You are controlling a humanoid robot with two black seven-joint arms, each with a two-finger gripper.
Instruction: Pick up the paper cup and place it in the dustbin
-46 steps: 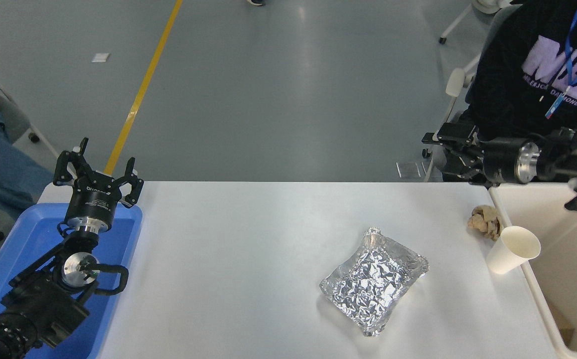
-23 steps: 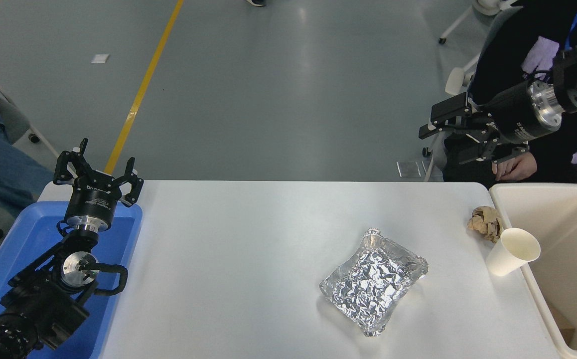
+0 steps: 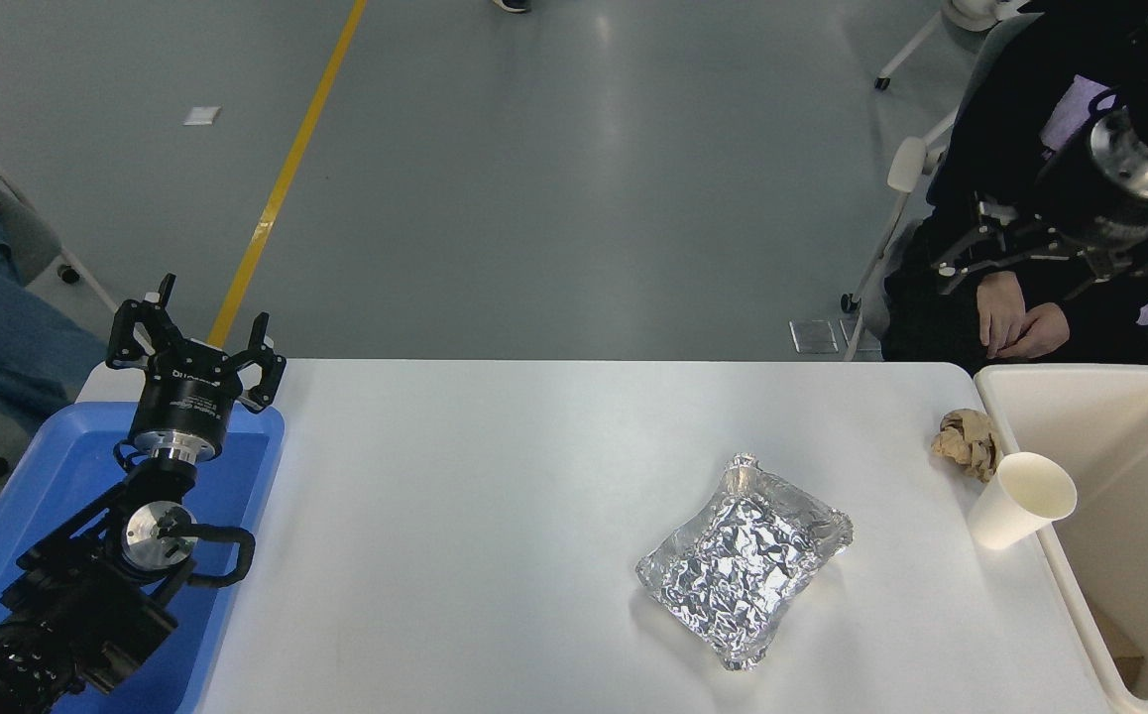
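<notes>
the paper cup (image 3: pixel 1020 500) leans against the dustbin (image 3: pixel 1040 540) rim, well below the right gripper (image 3: pixel 1030 253), long axis tilted, mouth up and rightward. a careless descent could tip it. that gripper's state i cannot tell. the left gripper (image 3: pixel 195 342), parked, is splayed wide.

You have the paper cup (image 3: pixel 1020 500) tilted near the right edge of the white table (image 3: pixel 495 535), its rim leaning against the wall of the dustbin (image 3: pixel 1119 476); the crumpled brown paper ball (image 3: pixel 968 442) sits just beyond it, close to the far right corner; the foil packet (image 3: pixel 745 558) lies nearer the front, right of centre; your right gripper (image 3: pixel 1020 260) hangs high past the far edge, in front of a seated person (image 3: pixel 1020 327), fingers spread; your left gripper (image 3: pixel 194 349) stands open over the blue tray (image 3: pixel 39 496) at the left edge.
</notes>
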